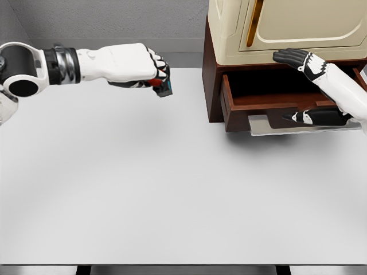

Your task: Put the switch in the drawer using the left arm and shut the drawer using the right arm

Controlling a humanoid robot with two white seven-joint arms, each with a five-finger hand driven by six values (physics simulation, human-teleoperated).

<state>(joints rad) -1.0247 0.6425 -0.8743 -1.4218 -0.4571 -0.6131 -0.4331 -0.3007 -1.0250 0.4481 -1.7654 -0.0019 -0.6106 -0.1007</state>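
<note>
Above the white table [172, 189], well left of the open brown drawer [275, 97], the left hand [140, 67] has its fingers curled tightly around the switch [163, 86]. At the drawer's upper edge, the right hand [295, 59] rests with fingers loosely extended, holding nothing.

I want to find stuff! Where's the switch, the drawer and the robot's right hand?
switch [165, 87]: head view, its dark lower end.
drawer [269, 100]: head view, inner front wall.
right hand [293, 57]: head view, back of hand.

red and blue switch [163, 86], dark brown drawer [269, 103], cream cabinet [287, 28]
</note>
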